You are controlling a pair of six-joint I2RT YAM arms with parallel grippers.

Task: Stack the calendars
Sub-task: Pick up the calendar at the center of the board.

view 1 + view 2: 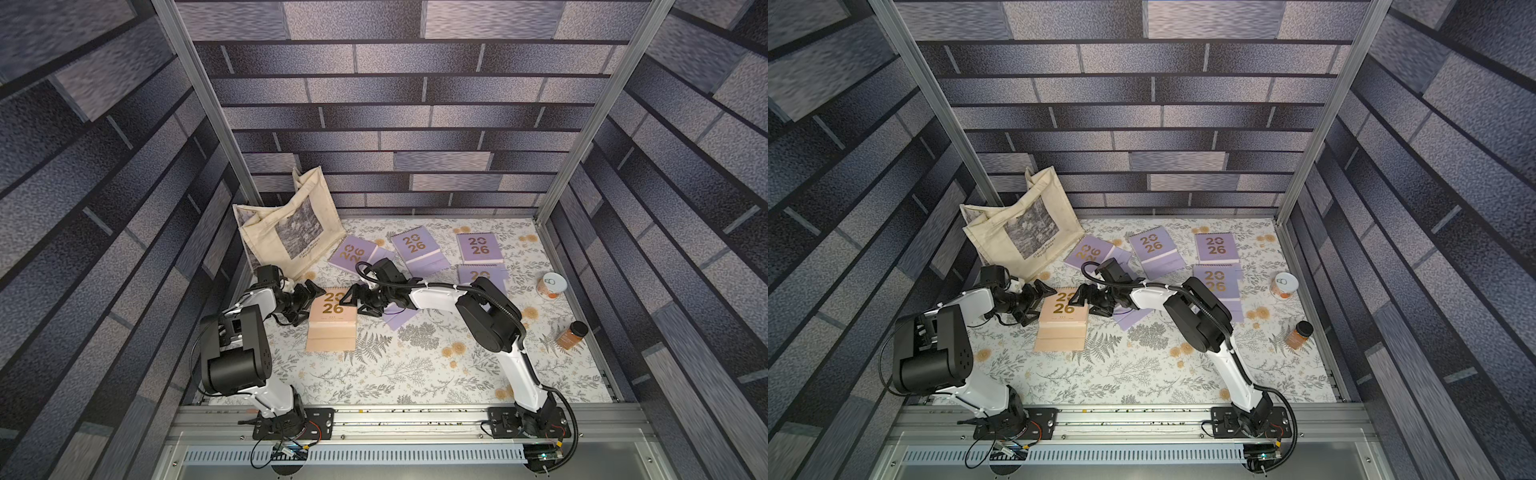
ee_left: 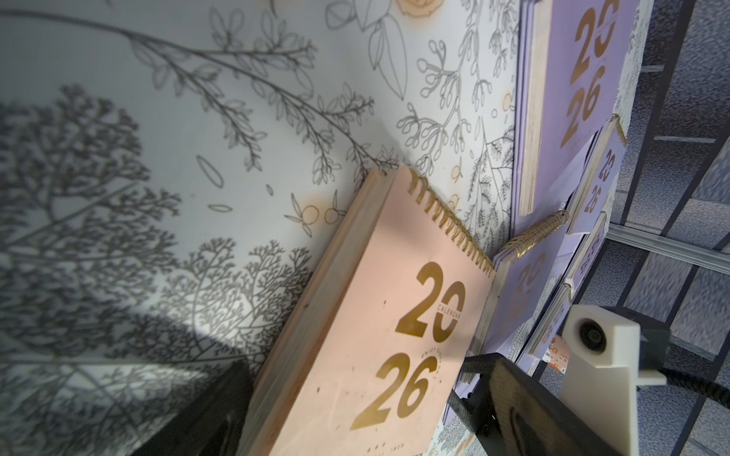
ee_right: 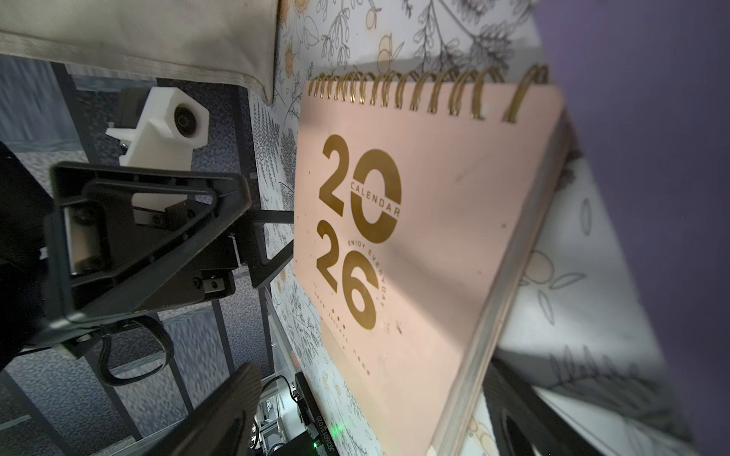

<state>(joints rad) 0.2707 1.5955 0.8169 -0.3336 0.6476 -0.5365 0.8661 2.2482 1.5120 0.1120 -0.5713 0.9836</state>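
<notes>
Barely begun: peach calendar lies flat on the floral table. My left gripper and right gripper flank it, both spread wide, gripping nothing. Lilac calendars lie scattered behind, one partly under my right arm. No stack visible yet.

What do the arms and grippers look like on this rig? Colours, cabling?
Left arm and right arm: white link shells, black joint housings. Left gripper and right gripper: black, open triangular-frame fingers. White camera mount at each wrist. Black corrugated conduit along the right arm.
</notes>
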